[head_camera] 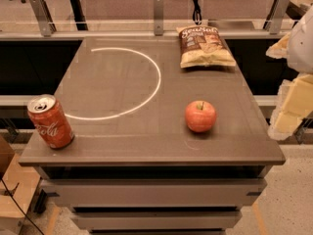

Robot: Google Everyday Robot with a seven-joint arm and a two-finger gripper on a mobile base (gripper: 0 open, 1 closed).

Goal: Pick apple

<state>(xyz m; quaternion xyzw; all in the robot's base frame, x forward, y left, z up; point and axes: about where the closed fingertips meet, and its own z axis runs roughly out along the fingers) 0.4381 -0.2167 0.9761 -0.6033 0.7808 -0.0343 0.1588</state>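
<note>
The apple (200,116) is round and red-orange with a short stem. It stands upright on the grey table (122,87), on the right side near the front edge. My gripper (291,102) shows as pale white and yellowish parts at the right edge of the view. It is beyond the table's right side, to the right of the apple and apart from it. Nothing is held in it that I can see.
A red Coca-Cola can (50,122) stands upright at the table's front left corner. A bag of chips (204,45) lies at the back right. A white arc (139,82) is marked on the tabletop. A railing with posts runs behind the table.
</note>
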